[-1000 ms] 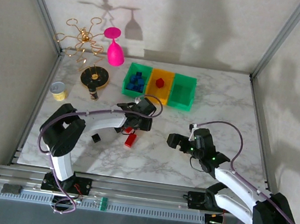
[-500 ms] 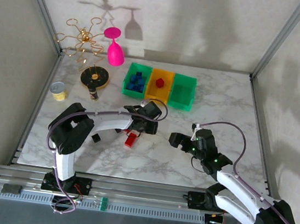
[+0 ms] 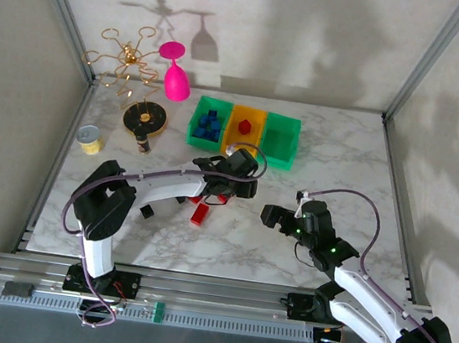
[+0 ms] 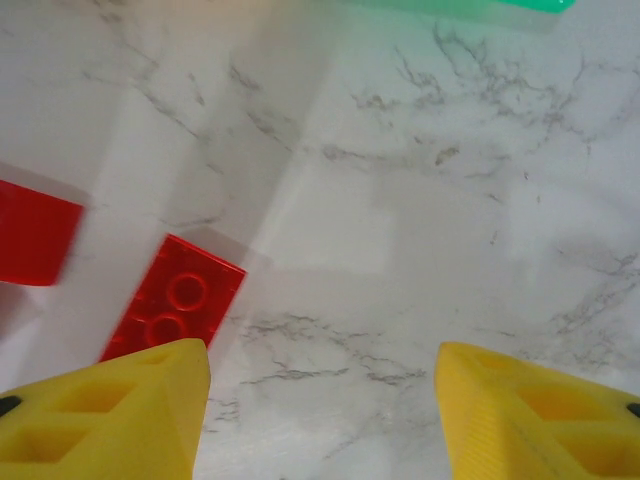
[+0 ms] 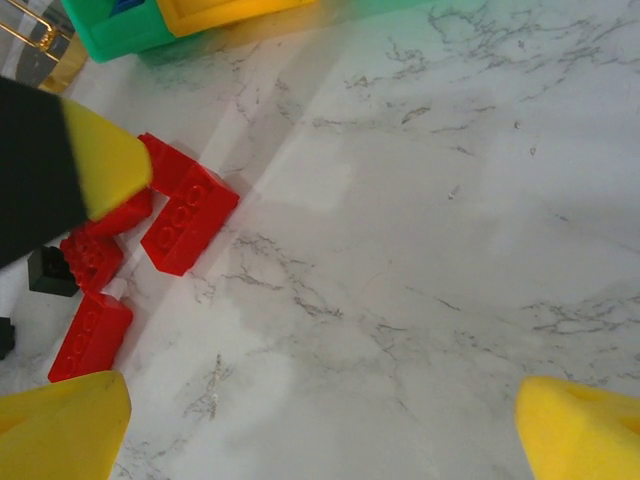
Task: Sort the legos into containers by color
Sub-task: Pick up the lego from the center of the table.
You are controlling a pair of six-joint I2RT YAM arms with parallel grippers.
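Several red legos (image 3: 199, 212) lie mid-table, with a black one (image 3: 147, 211) to their left. My left gripper (image 3: 243, 182) hovers just right of this pile. Its yellow fingers (image 4: 110, 410) stand apart over bare marble, with a red lego (image 4: 175, 300) beside the left finger and nothing between them. My right gripper (image 3: 272, 217) is open wide further right, facing the red legos (image 5: 190, 215). The containers stand in a row at the back. The left green one (image 3: 195, 125) holds blue legos, the orange one (image 3: 256, 133) holds a red lego, and the right green one (image 3: 293, 142) looks empty.
A yellow tin can (image 3: 90, 140) stands at the left edge. A gold wire stand (image 3: 128, 61), a pink goblet (image 3: 175, 78) and a round gold-and-black base (image 3: 144, 118) crowd the back left. Bare marble (image 3: 341, 161) spreads to the right of the bins.
My left gripper has moved right, from over the red legos to just past them, nearer the bins. My right arm has shifted slightly to the right, jaws unchanged.
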